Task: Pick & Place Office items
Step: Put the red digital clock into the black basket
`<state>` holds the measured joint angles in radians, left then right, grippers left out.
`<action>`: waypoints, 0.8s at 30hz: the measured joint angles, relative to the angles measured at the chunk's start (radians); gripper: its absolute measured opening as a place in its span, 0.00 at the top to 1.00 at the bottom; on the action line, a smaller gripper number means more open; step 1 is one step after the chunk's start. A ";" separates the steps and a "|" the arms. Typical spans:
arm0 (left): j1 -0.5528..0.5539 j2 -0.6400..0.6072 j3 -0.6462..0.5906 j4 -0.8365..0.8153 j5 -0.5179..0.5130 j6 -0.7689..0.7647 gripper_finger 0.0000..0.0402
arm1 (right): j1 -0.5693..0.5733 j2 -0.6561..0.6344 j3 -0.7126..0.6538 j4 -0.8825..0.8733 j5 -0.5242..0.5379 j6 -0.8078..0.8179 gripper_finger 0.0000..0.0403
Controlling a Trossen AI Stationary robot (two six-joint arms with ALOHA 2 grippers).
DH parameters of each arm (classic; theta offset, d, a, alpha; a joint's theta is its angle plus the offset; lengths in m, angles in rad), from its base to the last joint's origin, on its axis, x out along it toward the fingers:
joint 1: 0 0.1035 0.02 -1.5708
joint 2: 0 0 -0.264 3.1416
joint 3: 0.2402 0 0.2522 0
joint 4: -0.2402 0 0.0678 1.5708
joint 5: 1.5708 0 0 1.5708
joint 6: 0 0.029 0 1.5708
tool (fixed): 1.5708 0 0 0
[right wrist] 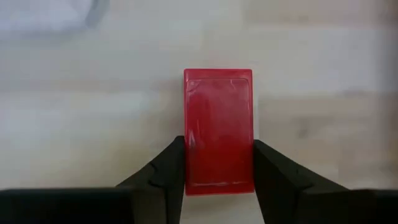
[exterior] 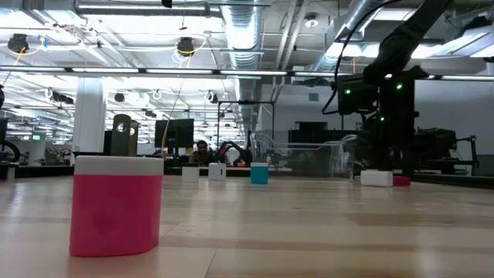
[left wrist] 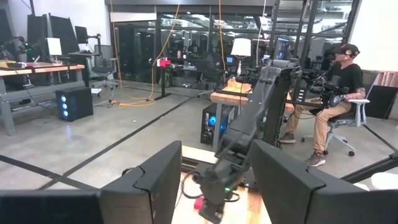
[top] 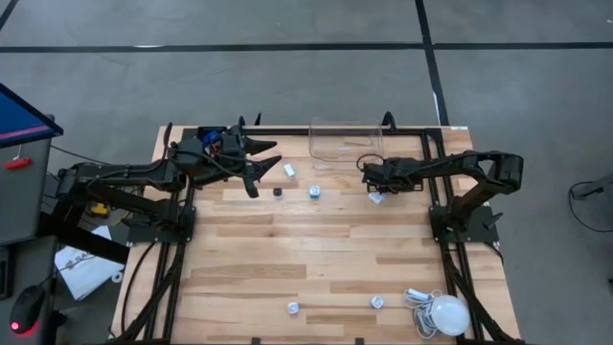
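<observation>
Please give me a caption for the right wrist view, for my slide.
Right tool holding a red block between its two dark fingers just above the wooden table.

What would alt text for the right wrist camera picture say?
Looking straight down, the right gripper has its two dark fingers against the long sides of a flat red rectangular block held just above the pale wooden table. A blurred pale shape sits at one corner.
</observation>
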<state>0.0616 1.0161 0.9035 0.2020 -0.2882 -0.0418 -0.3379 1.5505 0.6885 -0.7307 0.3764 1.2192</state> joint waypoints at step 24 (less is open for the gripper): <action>-0.085 0.021 0.000 -0.360 0.193 0.037 0.54 | 0.907 -0.634 -0.002 0.396 0.111 0.726 0.64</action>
<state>-0.0231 1.0375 0.9035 -0.1577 -0.0952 -0.0044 0.5692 0.9163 0.6868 -0.3351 0.4879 1.9454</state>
